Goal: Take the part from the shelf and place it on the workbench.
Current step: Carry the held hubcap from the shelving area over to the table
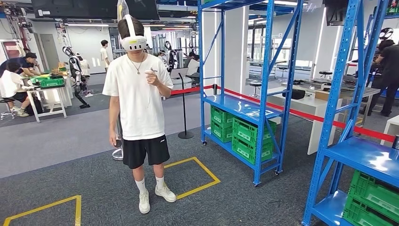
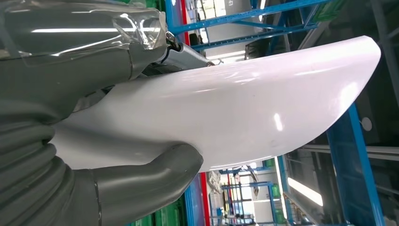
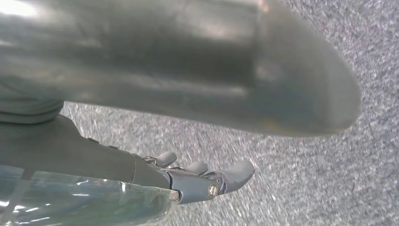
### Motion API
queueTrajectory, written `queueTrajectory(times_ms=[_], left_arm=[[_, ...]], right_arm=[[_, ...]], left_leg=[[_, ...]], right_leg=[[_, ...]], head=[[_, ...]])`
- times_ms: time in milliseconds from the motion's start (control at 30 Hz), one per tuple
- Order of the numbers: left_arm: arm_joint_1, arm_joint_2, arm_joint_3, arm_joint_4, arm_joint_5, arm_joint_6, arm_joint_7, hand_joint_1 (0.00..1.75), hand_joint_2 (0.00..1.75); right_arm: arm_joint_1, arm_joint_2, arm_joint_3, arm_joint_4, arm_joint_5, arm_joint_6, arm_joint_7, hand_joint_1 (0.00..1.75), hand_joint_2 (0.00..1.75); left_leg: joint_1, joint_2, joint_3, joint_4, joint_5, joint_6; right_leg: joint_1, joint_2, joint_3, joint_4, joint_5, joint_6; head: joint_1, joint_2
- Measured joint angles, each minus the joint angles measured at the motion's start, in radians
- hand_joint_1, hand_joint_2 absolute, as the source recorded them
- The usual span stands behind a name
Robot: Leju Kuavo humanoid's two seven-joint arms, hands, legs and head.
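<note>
In the left wrist view my left hand (image 2: pixel 70 141) grips a long, glossy white curved part (image 2: pixel 244 108), with the grey thumb (image 2: pixel 146 179) pressed against one side and the dark fingers behind the other. The part reaches well past the hand toward blue shelf posts. My right hand (image 3: pixel 188 174) hangs over grey carpet with its fingers stretched out and nothing in them. Two blue shelf racks stand ahead in the head view, one in the middle (image 1: pixel 244 108) and one at the right edge (image 1: pixel 362 155).
A person in a white shirt and a headset (image 1: pixel 139 99) stands close in front on the grey carpet, beside yellow floor markings (image 1: pixel 197 176). Green crates (image 1: pixel 242 134) fill the lower shelves. Red barrier tape (image 1: pixel 301 113), desks and other people lie behind.
</note>
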Motion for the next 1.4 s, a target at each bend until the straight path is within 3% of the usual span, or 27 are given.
queueTrajectory(times_ms=[67,133,167,200,233,300,367,433,500,567,633,667,700,767,800,867,933,967,1033,1100,1167,1200,1233,1300,1367,1400], left_arm=[[-0.003,0.001,-0.002,0.001,0.001,0.000,0.000,1.75,1.75],[-0.004,0.001,-0.006,0.004,0.002,0.000,0.000,1.75,1.75],[-0.004,0.001,-0.008,0.006,0.003,0.000,0.000,1.75,1.75],[-0.005,0.001,-0.009,0.007,0.004,0.000,0.000,1.75,1.75],[-0.006,0.002,-0.010,0.008,0.006,0.000,0.000,1.75,1.75],[-0.010,0.002,-0.011,0.008,0.009,-0.001,0.001,1.75,1.75],[-0.014,0.002,-0.012,0.008,0.011,-0.001,0.002,1.75,1.75],[-0.016,0.004,-0.014,0.008,0.012,-0.001,0.003,1.75,1.75],[-0.019,0.004,-0.015,0.008,0.013,-0.001,0.003,1.75,1.75],[-0.023,0.001,-0.016,0.009,0.015,-0.002,0.005,1.75,1.75],[-0.025,-0.002,-0.019,0.012,0.016,-0.004,0.006,1.75,1.75],[-0.025,-0.003,-0.020,0.014,0.017,-0.005,0.007,1.75,1.75],[-0.025,-0.003,-0.022,0.016,0.018,-0.006,0.008,1.75,1.75],[-0.025,-0.004,-0.024,0.018,0.018,-0.007,0.009,1.75,1.75],[-0.026,-0.004,-0.024,0.018,0.018,-0.007,0.009,1.75,1.75],[-0.026,-0.005,-0.024,0.019,0.018,-0.008,0.010,1.75,1.75],[-0.027,-0.005,-0.025,0.020,0.018,-0.008,0.010,1.75,1.75],[-0.027,-0.005,-0.025,0.021,0.018,-0.008,0.010,1.75,1.75],[-0.030,-0.004,-0.025,0.022,0.018,-0.007,0.010,1.75,1.75],[-0.033,-0.005,-0.026,0.023,0.018,-0.007,0.010,1.75,1.75],[-0.033,-0.005,-0.028,0.024,0.018,-0.007,0.010,1.75,1.75],[-0.033,-0.005,-0.029,0.025,0.018,-0.007,0.010,1.75,1.75],[-0.033,-0.004,-0.030,0.025,0.018,-0.007,0.010,1.75,1.75],[-0.034,-0.004,-0.030,0.025,0.018,-0.007,0.011,1.75,1.75],[-0.037,-0.004,-0.030,0.025,0.018,-0.007,0.011,1.75,1.75],[-0.038,-0.004,-0.030,0.025,0.018,-0.007,0.011,1.75,1.75]], right_arm=[[0.004,-0.001,0.000,0.001,0.000,0.000,0.000,0.00,0.00],[0.007,-0.001,0.000,0.003,0.000,0.001,0.000,0.00,0.00],[0.008,-0.002,-0.001,0.003,0.000,0.001,-0.001,0.00,0.00],[0.007,-0.002,-0.001,0.004,0.000,0.001,-0.002,0.00,0.00],[0.007,-0.002,-0.002,0.004,-0.001,0.001,-0.003,0.00,0.00],[0.007,0.000,-0.004,0.004,-0.001,0.001,-0.004,0.00,0.00],[0.008,0.002,-0.007,0.004,-0.001,0.002,-0.006,0.00,0.00],[0.008,0.003,-0.009,0.004,-0.002,0.002,-0.006,0.00,0.00],[0.007,0.002,-0.011,0.004,-0.002,0.003,-0.007,0.00,0.00],[0.010,0.000,-0.013,0.004,-0.003,0.003,-0.009,0.00,0.00],[0.015,-0.002,-0.013,0.004,-0.005,0.003,-0.009,0.00,0.00],[0.017,-0.003,-0.014,0.004,-0.006,0.003,-0.009,0.00,0.00],[0.019,-0.003,-0.015,0.004,-0.007,0.003,-0.009,0.00,0.00],[0.019,-0.003,-0.015,0.004,-0.008,0.003,-0.009,0.00,0.00],[0.019,-0.002,-0.015,0.004,-0.008,0.003,-0.009,0.00,0.00],[0.016,-0.001,-0.016,0.004,-0.009,0.003,-0.009,0.00,0.00],[0.013,0.000,-0.016,0.004,-0.009,0.003,-0.010,0.00,0.00],[0.012,0.000,-0.017,0.004,-0.009,0.002,-0.010,0.00,0.00],[0.012,0.000,-0.018,0.004,-0.009,0.001,-0.012,0.00,0.00],[0.014,0.000,-0.020,0.004,-0.010,0.001,-0.013,0.00,0.00],[0.016,0.000,-0.021,0.004,-0.010,0.001,-0.013,0.00,0.00],[0.016,0.000,-0.022,0.004,-0.010,0.001,-0.013,0.00,0.00],[0.016,0.000,-0.023,0.004,-0.010,0.001,-0.013,0.00,0.00],[0.015,0.003,-0.024,0.004,-0.010,0.001,-0.013,0.00,0.00],[0.014,0.007,-0.024,0.004,-0.010,0.001,-0.014,0.00,0.00],[0.014,0.008,-0.024,0.004,-0.010,0.001,-0.014,0.00,0.00]], left_leg=[[0.001,0.065,-0.060,0.122,-0.059,-0.006],[0.004,0.090,-0.124,0.242,-0.101,-0.009],[0.005,0.094,-0.133,0.255,-0.097,-0.008],[0.004,0.097,-0.120,0.227,-0.075,-0.006],[0.002,0.106,-0.086,0.162,-0.042,0.000],[-0.010,0.145,-0.011,0.024,0.006,0.015],[-0.021,0.163,0.017,-0.031,0.015,0.026],[-0.021,0.141,0.022,-0.040,0.021,0.034],[-0.015,0.120,0.037,-0.061,0.033,0.044],[-0.011,0.098,0.046,-0.072,0.040,0.050],[-0.009,0.071,0.046,-0.072,0.041,0.051],[-0.008,0.057,0.046,-0.071,0.041,0.051],[-0.007,0.042,0.046,-0.069,0.040,0.049],[-0.001,0.017,0.045,-0.059,0.034,0.038],[-0.001,0.005,0.041,-0.050,0.028,0.030],[-0.001,-0.010,0.032,-0.035,0.019,0.015],[0.003,-0.021,0.027,-0.032,0.018,0.008],[0.005,-0.013,0.024,-0.027,0.015,0.006],[0.007,0.033,-0.004,0.031,-0.017,0.000],[0.006,0.081,-0.069,0.161,-0.075,-0.002],[0.006,0.092,-0.125,0.260,-0.102,0.000],[0.005,0.094,-0.125,0.255,-0.088,0.003],[0.002,0.098,-0.104,0.210,-0.059,0.009],[-0.010,0.134,-0.031,0.069,-0.001,0.026],[-0.025,0.163,0.008,-0.012,0.015,0.037],[-0.030,0.161,0.009,-0.018,0.012,0.040]], right_leg=[[0.006,-0.022,0.005,-0.001,-0.006,-0.011],[0.013,-0.046,0.007,-0.001,-0.009,-0.016],[0.016,-0.057,0.007,-0.001,-0.011,-0.017],[0.018,-0.068,0.009,-0.001,-0.012,-0.017],[0.019,-0.078,0.011,-0.001,-0.014,-0.017],[0.023,-0.094,0.016,-0.001,-0.019,-0.013],[0.026,-0.110,0.020,-0.002,-0.023,-0.007],[0.025,-0.125,0.023,-0.004,-0.027,0.001],[0.023,-0.096,0.015,0.023,-0.044,0.005],[0.019,-0.045,-0.033,0.127,-0.090,0.001],[0.015,-0.025,-0.101,0.256,-0.133,0.003],[0.011,-0.024,-0.119,0.282,-0.135,0.011],[0.007,-0.022,-0.117,0.266,-0.120,0.022],[-0.007,-0.005,-0.064,0.137,-0.060,0.049],[-0.011,0.009,-0.035,0.075,-0.034,0.054],[-0.013,0.024,-0.008,0.017,-0.013,0.044],[-0.007,0.010,-0.007,0.020,-0.012,0.022],[-0.006,0.003,-0.005,0.020,-0.012,0.016],[-0.003,-0.013,0.000,0.018,-0.013,0.003],[0.006,-0.031,0.002,0.018,-0.017,-0.006],[0.014,-0.053,0.003,0.018,-0.020,-0.011],[0.018,-0.064,0.005,0.018,-0.022,-0.013],[0.021,-0.074,0.007,0.018,-0.024,-0.015],[0.026,-0.093,0.014,0.016,-0.028,-0.016],[0.027,-0.111,0.018,0.013,-0.031,-0.011],[0.026,-0.120,0.019,0.011,-0.033,-0.007]], head=[[-0.004,0.000],[-0.004,0.000],[-0.004,0.000],[-0.004,0.000],[-0.004,0.000],[-0.004,0.000],[-0.004,0.000],[-0.005,0.000],[-0.004,0.000],[-0.001,0.000],[0.002,0.000],[0.003,0.000],[0.003,0.000],[0.005,0.000],[0.006,0.000],[0.006,0.000],[0.003,0.000],[0.002,0.000],[-0.002,0.000],[-0.005,0.000],[-0.005,0.000],[-0.005,0.000],[-0.005,0.000],[-0.005,0.000],[-0.004,0.000],[-0.004,0.000]])
